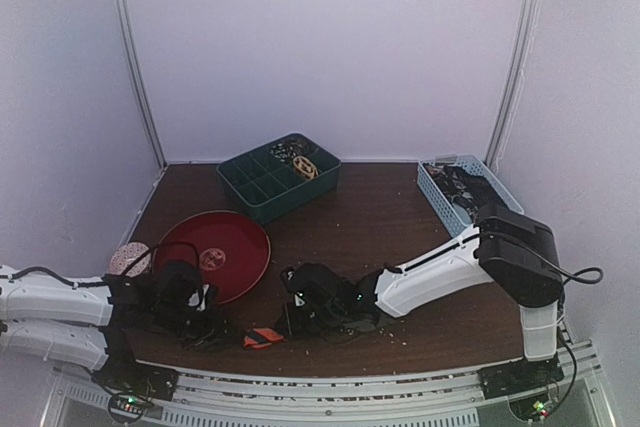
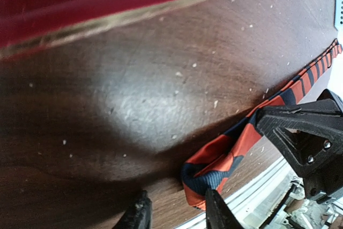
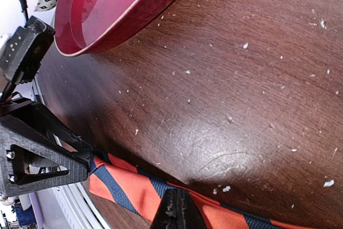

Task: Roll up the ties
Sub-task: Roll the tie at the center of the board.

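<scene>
right gripper [image 3: 177, 205]: closed. Its tips merge into one dark point at the bottom edge of its wrist view, set down on the band. Cannot tell whether any cloth is pinched.
striped tie [image 2: 228, 154]: runs out of both wrist views, so its full length is not seen. From above, only a small orange-and-dark scrap shows between the arms.
blue basket [image 1: 440, 197]: contents are a dark jumble and cannot be read.
left gripper [image 2: 178, 207]: jaws apart, wood and the tie end between them, nothing held.
tie end: folded, just beside one left finger.
tie place: flat on the table [image 2: 134, 105] by its near edge, near the red plate [image 1: 245, 237].
</scene>
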{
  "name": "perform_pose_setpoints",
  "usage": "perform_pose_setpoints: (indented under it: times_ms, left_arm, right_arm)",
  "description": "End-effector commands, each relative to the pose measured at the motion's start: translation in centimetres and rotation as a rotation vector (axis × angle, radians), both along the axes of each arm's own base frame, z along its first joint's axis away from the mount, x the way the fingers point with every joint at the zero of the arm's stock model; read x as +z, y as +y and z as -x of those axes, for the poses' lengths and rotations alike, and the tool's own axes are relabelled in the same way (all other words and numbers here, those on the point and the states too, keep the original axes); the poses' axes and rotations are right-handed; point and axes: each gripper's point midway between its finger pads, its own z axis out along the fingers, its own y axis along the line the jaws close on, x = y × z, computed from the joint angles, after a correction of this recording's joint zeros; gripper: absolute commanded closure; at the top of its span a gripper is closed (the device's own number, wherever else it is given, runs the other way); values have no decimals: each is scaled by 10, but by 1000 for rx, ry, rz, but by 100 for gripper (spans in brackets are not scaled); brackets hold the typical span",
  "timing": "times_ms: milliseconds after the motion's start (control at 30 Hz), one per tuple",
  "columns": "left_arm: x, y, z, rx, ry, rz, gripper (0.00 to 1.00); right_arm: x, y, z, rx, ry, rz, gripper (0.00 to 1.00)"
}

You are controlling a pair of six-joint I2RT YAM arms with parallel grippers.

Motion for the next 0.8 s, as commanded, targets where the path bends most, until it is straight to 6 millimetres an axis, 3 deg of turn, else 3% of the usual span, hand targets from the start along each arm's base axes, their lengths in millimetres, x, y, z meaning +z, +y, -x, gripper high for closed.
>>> perform_pose_setpoints:
  times_ms: [0,200,400,500,767]
  left_arm:
    - [5,-9,-1,35,23,84,67]
    - [4,-16,-6,37,25,87,71]
    - [-1,-13,-6,18,21,34,99]
    - [2,-10,-11,18,-9,2,100]
    - [11,-10,-19,5,-53,-36,100]
  right_arm:
    - [-3,-6,0,-20,-12,18,100]
    - [2,-8,-1,-30,-22,6,100]
    - [16,-9,-3,-28,-48,-4,99]
    - [19,-5,1,1,-45,-19,99]
    - [-5,-1,15,58,16,3,99]
